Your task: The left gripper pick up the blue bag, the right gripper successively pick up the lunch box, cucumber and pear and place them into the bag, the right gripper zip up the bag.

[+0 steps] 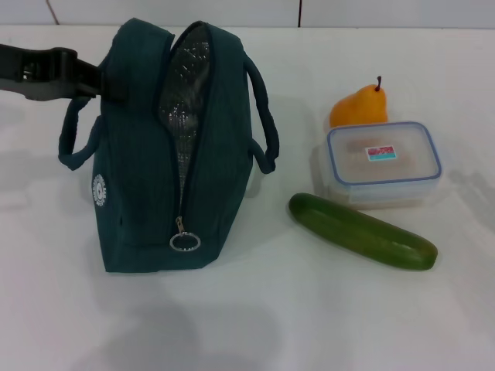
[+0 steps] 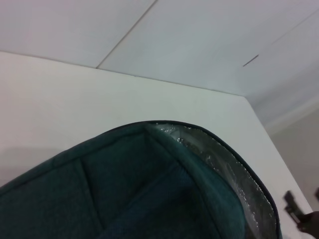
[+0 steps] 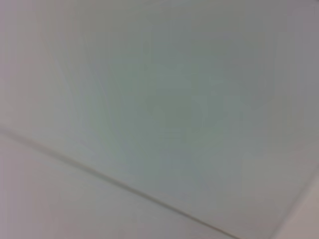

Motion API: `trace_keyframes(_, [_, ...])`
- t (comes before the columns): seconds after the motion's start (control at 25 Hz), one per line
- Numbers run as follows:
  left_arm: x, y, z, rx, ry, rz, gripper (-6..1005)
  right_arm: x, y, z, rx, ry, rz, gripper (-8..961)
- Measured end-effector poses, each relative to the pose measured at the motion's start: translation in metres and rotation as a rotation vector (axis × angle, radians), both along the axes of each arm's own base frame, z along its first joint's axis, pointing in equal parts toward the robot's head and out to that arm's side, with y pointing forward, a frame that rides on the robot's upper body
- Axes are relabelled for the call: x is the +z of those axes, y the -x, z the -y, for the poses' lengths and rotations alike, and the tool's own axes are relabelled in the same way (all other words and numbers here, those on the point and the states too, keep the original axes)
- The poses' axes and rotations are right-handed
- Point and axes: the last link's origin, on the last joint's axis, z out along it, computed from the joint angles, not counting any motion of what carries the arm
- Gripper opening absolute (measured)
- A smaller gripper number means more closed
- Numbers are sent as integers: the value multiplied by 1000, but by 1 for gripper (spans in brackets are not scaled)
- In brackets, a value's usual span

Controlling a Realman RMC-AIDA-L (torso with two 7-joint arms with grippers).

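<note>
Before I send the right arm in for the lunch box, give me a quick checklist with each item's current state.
1. left gripper at the blue bag, upper left side: ok; firm grip: cannot tell.
2. Bag upright on the table: ok.
3. Bag mouth unzipped, foil lining showing: ok; wide enough for the box: cannot tell.
4. lunch box lid on, nothing resting on it, right of the bag: ok.
5. cucumber lies close in front of the box, pear behind it; side clearance for fingers: cannot tell.
6. Right gripper position: not in view, cannot tell.
</note>
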Motion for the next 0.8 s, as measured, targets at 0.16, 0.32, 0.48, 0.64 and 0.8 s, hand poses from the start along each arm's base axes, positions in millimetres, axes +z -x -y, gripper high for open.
trace_keyframes(0.16, [-1, -1, 0, -5, 1, 3, 39, -10, -5, -9, -77, 57, -19, 678])
trace_keyframes(0.32, [-1, -1, 0, -8, -3, 3, 40, -19, -4, -22, -116, 106, -16, 675])
trace_keyframes(0.48, [0, -2, -1, -12, -8, 0, 40, -28, 5, -39, -117, 162, 4, 673])
trace_keyframes(0.64, [0, -1, -1, -13, -9, -5, 41, -37, 15, -52, -107, 197, 10, 670])
trace_keyframes(0.8, [0, -1, -1, -15, -11, -6, 41, -43, 23, -58, -90, 222, 20, 668])
